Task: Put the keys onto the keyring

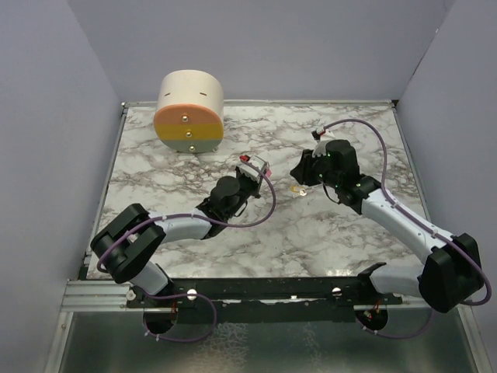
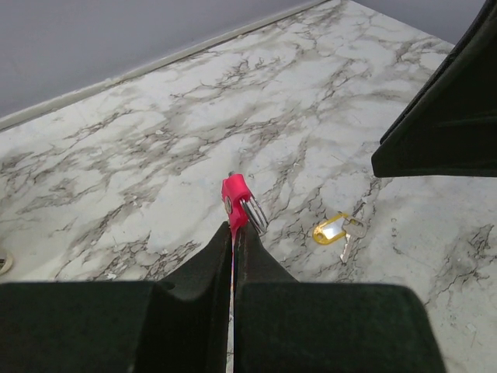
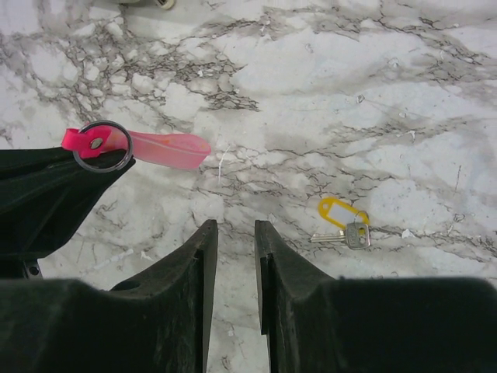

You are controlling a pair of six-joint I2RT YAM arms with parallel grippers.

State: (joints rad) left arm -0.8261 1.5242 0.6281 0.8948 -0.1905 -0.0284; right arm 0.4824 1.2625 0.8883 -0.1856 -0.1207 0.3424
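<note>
The keys (image 3: 342,212) are a small yellow tag with a silver key, lying flat on the marble. They also show in the left wrist view (image 2: 332,228) and the top view (image 1: 295,190). The keyring (image 3: 159,148), a pink strap with a metal ring (image 3: 102,145), is held in the air. My left gripper (image 2: 235,231) is shut on the strap, whose ring end (image 2: 254,213) sticks out past the tips. In the top view it (image 1: 247,171) is left of the keys. My right gripper (image 3: 235,231) is open and empty, above the table just behind the keys.
A large cream-and-orange cylinder (image 1: 189,111) stands at the back left of the marble table (image 1: 334,233). Grey walls close in the table on three sides. The two grippers (image 1: 301,172) face each other closely at mid-table.
</note>
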